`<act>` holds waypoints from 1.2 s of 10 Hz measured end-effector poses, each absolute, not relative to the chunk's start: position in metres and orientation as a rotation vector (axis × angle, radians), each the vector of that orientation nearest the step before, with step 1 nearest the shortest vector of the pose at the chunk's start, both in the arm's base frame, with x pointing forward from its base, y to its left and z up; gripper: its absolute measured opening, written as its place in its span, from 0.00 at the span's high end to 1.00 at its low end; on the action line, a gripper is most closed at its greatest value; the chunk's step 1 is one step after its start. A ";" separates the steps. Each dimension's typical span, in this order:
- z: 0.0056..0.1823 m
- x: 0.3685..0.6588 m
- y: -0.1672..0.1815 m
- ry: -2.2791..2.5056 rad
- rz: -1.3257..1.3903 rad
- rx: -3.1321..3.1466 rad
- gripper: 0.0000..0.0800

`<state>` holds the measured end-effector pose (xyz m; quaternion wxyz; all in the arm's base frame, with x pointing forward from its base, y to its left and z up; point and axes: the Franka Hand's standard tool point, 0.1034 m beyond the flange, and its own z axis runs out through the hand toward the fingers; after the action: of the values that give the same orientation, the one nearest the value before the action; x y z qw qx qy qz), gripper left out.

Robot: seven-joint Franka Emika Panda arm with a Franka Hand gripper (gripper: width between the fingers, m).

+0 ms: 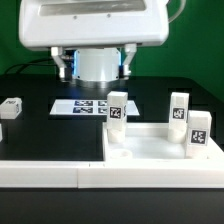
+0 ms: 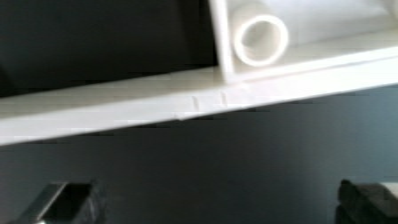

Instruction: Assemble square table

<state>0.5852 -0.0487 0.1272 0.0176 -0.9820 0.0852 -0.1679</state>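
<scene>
Both views are soft and low in detail. Bright even light washes out the white square table [image 1: 160, 150]; the wrist view is blurred and dimmer.

A black table [image 1: 30, 120] fills the scene in the exterior view, its dark matte surface running from the near edge to the far side. Behind it hangs a green backdrop [image 1: 10, 30], visible at the exterior view's far left and far right. Flat on the table toward the far side lies the marker board [image 1: 82, 105], white with black-and-white tags. Soft, even light falls across the tabletop, with faint reflections at its far edge.
</scene>
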 end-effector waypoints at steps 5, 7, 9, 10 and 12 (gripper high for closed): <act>0.101 0.492 -0.146 0.077 -0.331 -3.111 0.19; 0.101 0.493 -0.142 0.094 -0.330 -3.110 0.19; 0.100 0.493 -0.143 0.097 -0.330 -3.110 0.19; 0.100 0.493 -0.142 0.101 -0.323 -3.108 0.19; 0.087 0.465 -0.167 0.114 -0.225 -3.096 0.19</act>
<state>0.4650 -0.1668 0.0875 0.0178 -0.9965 0.0366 -0.0724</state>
